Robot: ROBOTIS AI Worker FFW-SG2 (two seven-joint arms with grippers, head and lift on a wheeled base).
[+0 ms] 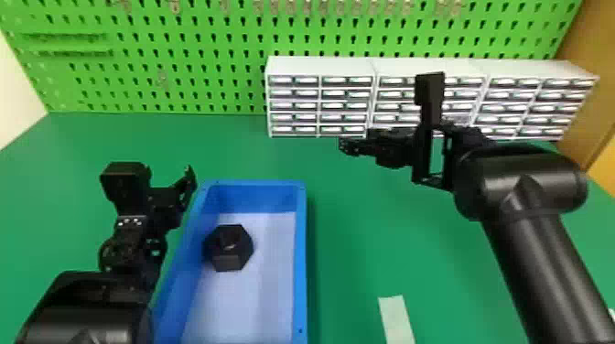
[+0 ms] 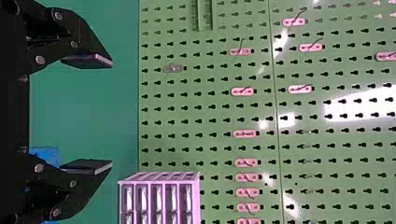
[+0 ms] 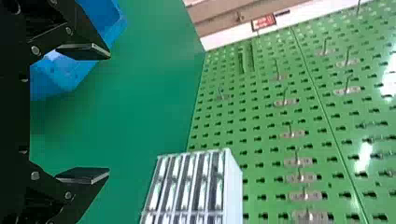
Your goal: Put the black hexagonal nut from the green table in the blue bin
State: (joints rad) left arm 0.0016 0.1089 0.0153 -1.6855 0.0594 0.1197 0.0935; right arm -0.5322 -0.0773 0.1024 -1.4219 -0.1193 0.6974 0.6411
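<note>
Well, the nut (image 1: 228,247) is sitting in the blue bin (image 1: 300,256), fingers wide apart on our left gripper (image 2: 112,114) and right gripper (image 3: 109,113); swinging our left inward too low could bump the bin.

Holds the left arm (image 1: 82,315) low at the head view's left, pointing the left gripper (image 1: 153,177) forward with its flat black fingers (image 2: 91,165) spread wide. Extends the right arm (image 1: 544,256) farther out from the lower right, with the right gripper (image 1: 393,139) likewise open. Holds both grippers well apart.
</note>
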